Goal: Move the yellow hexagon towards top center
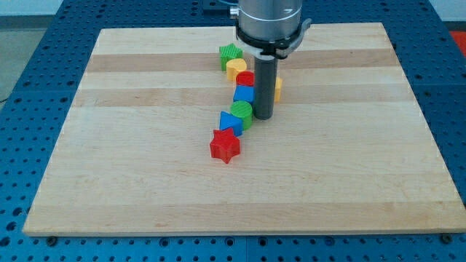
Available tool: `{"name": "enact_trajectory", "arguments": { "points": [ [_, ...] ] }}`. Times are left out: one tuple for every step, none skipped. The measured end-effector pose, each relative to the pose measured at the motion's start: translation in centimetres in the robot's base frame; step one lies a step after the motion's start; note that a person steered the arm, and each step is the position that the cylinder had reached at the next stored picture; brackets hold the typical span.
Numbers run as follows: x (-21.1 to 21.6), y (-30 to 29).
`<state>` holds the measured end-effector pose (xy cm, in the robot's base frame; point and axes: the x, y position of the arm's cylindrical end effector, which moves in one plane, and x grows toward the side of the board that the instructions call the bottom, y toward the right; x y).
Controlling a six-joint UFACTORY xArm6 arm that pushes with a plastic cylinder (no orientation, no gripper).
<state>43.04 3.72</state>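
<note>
A pale wooden board (145,182) with lengthwise grain bands lies on a blue perforated bench (29,29), which frames it on all sides. Nearest the view's bottom, a red star (225,145) sits slightly left of the board's centre. Just above it a chain of blocks climbs toward the view's top: a blue block (229,121), a green cylinder (242,113), a blue block of unclear shape (244,94), a red block (245,78), a yellow round block (235,68) and a green star-like block (230,53). The arm carries no claw, only a dark rod; my tip (263,118) rests on the board just to the right of the green cylinder. The yellow hexagon (278,89) shows only as a sliver at the rod's right edge, mostly hidden behind it, above board centre.
</note>
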Motion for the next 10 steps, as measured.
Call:
{"name": "enact_trajectory", "arguments": {
  "points": [
    [-2.0, 0.3],
    [-5.7, 0.3],
    [-8.6, 0.3],
    [-11.4, 0.3],
    [-12.2, 0.3],
    [-9.0, 1.4],
    [-8.5, 4.1],
    [-8.8, 4.9],
    [-10.0, 5.0],
    [-10.8, 5.0]
  ]
}}
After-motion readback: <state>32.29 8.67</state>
